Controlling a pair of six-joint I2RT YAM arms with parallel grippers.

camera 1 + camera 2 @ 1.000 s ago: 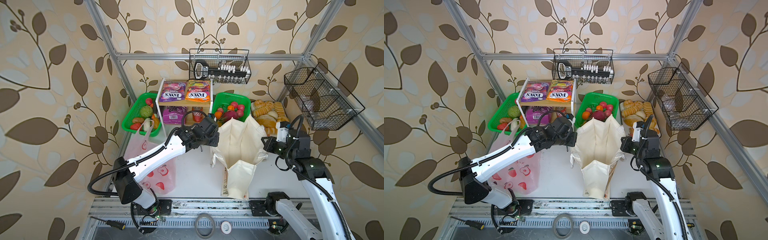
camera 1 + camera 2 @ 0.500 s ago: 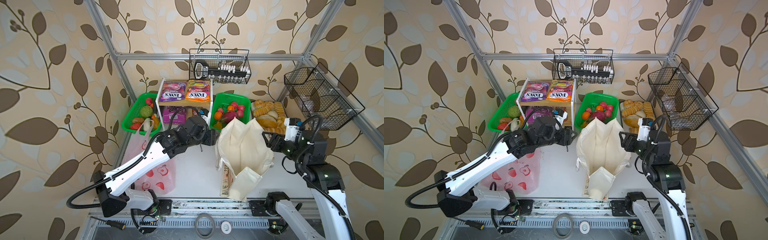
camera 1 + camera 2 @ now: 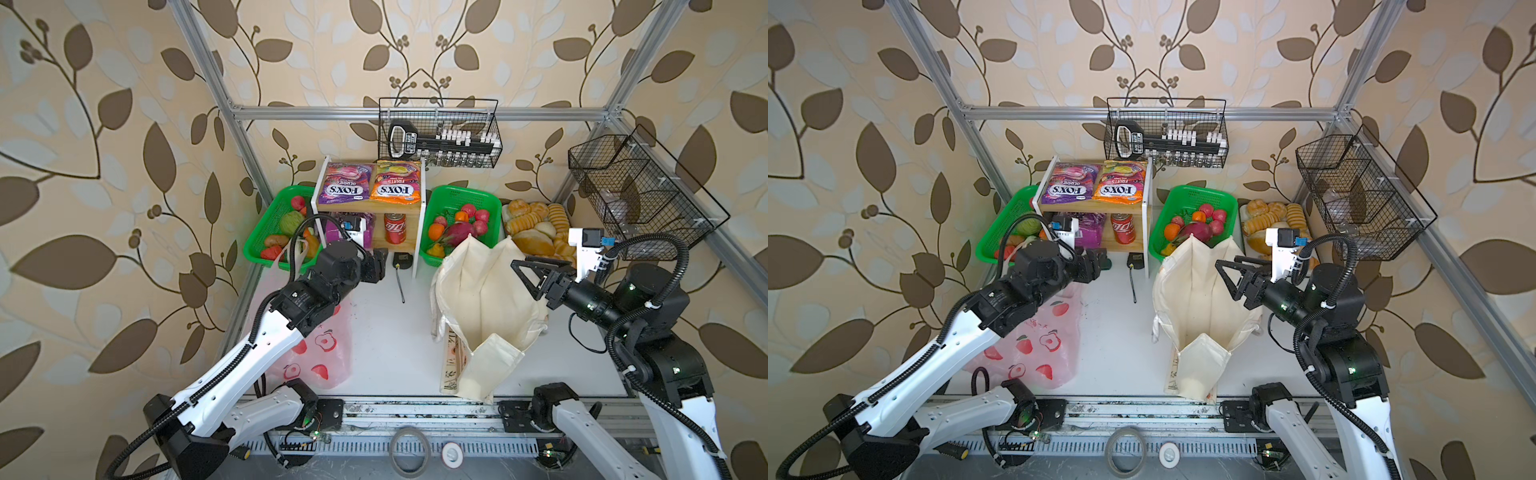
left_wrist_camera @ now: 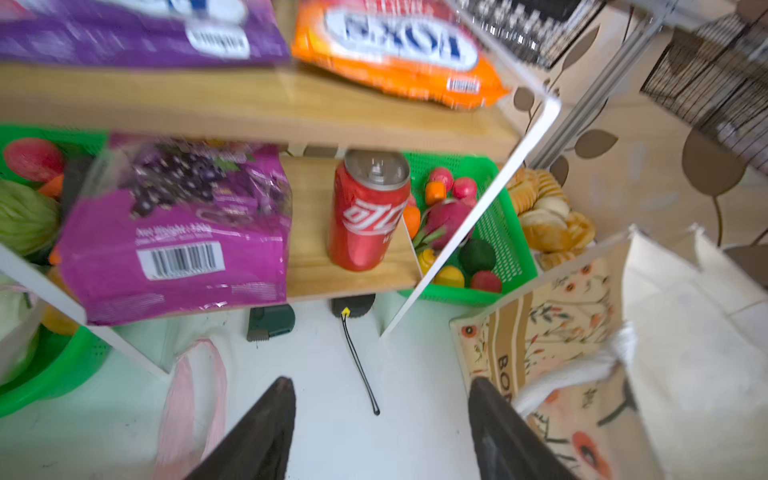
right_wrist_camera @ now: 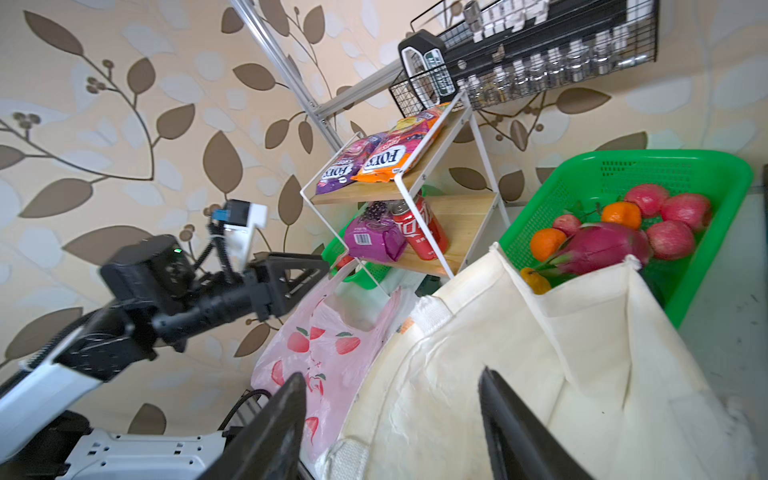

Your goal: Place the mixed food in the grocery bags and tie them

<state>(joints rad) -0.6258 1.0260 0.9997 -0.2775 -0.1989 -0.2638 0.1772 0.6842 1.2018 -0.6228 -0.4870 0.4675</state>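
Left wrist view: the left pincer [image 4: 381,386] is held wide open and empty, pointed at the red can [image 4: 368,212] on the shelf [image 4: 311,249]; the right pincer [image 5: 392,376] is open and empty over the cream bag [image 5: 540,353]; food-fetching is judged the step; next the can must be gripped.

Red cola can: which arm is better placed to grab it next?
Left, probably. The open left hand faces the red cola can from close by; the right hand hangs over the canvas tote, past the shelf's white side frame.

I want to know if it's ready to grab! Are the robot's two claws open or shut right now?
Left gripper: open, holding nothing.
Right gripper: open, holding nothing.
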